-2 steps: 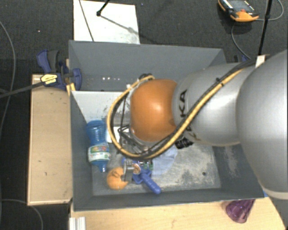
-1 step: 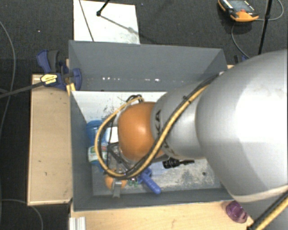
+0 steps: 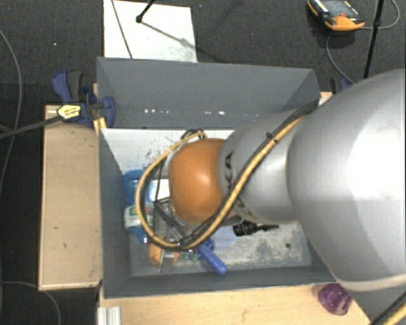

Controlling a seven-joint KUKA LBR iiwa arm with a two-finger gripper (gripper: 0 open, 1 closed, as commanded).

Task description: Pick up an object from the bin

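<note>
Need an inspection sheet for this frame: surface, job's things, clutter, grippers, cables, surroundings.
Surface: grey metal bin, floor scuffed and speckled.
Job's things: blue bottle with a white-green label against the left wall; blue piece and small tan piece by the front wall.
Clutter: blue-black clamp at the bin's back left corner.
Grippers: gripper low in the bin's left half, under the orange wrist cover, above the front-wall pieces.
Cables: yellow-black cable loops round the cover.
Surroundings: purple thing outside the bin's front right; orange-black device on the floor beyond.
</note>
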